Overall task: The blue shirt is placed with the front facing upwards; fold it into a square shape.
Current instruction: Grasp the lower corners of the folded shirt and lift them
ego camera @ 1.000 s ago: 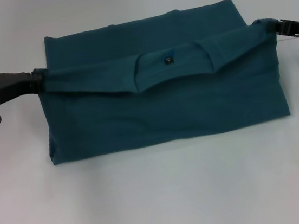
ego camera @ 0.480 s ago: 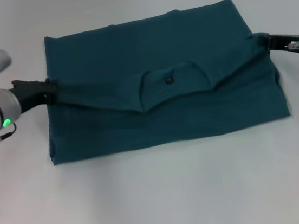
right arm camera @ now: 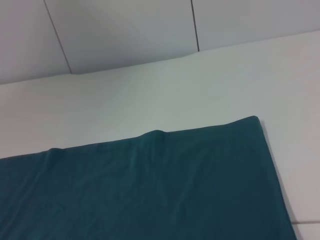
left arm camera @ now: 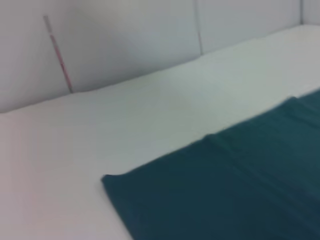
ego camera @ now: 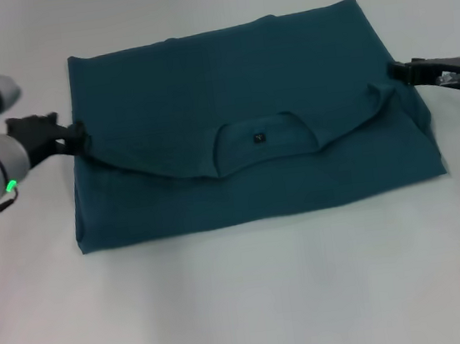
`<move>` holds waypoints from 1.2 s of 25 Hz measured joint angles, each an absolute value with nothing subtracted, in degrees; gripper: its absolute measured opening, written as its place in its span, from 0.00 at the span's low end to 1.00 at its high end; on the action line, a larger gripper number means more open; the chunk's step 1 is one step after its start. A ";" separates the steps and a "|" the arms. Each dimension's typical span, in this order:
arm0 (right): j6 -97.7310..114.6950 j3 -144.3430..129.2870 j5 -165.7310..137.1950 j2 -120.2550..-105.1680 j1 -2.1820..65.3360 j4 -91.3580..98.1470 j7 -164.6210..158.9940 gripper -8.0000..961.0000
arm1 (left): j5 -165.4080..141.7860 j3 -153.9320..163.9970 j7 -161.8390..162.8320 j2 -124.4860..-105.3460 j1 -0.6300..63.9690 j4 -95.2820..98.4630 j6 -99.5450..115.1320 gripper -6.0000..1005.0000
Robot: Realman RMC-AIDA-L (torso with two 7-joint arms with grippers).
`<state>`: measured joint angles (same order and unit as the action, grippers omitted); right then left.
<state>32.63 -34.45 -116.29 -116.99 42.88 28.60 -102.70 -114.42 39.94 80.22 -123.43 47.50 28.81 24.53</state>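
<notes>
The folded-over collar edge has sunk lower and flatter than a second ago. Blue shirt (ego camera: 242,137) lies on the white table (ego camera: 246,304); left gripper (ego camera: 75,139) and right gripper (ego camera: 398,74) each have jaws opening at its fold ends.

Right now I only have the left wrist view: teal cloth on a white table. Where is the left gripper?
Observer: The left gripper is at the blue shirt's left edge, at the end of a folded-over flap.
Operator: And the other arm?
Observer: The right gripper is at the flap's opposite end, on the shirt's right edge.
Operator: What does the flap show?
Observer: The neck opening with its small dark label, near the middle; the flap's edge sags between the two grippers.
</notes>
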 joint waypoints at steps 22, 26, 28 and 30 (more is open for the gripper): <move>64.60 -33.86 -120.22 -115.87 28.03 51.30 -122.32 0.88 | -127.60 63.96 124.06 -124.63 24.77 55.18 46.44 0.84; 64.73 -33.85 -120.30 -116.05 28.00 51.30 -122.33 0.88 | -127.69 64.20 124.20 -124.63 24.21 54.05 46.40 0.84; 64.75 -33.82 -120.32 -116.10 27.99 51.30 -122.33 0.88 | -127.83 64.29 124.22 -124.63 24.23 53.30 46.40 0.84; 64.78 -33.82 -120.33 -116.11 27.98 51.30 -122.33 0.88 | -128.59 64.42 124.24 -124.63 24.34 52.77 46.40 0.84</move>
<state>64.78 -33.82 -120.33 -116.11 27.98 51.30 -122.33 -128.59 64.42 124.24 -124.63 24.34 52.77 46.40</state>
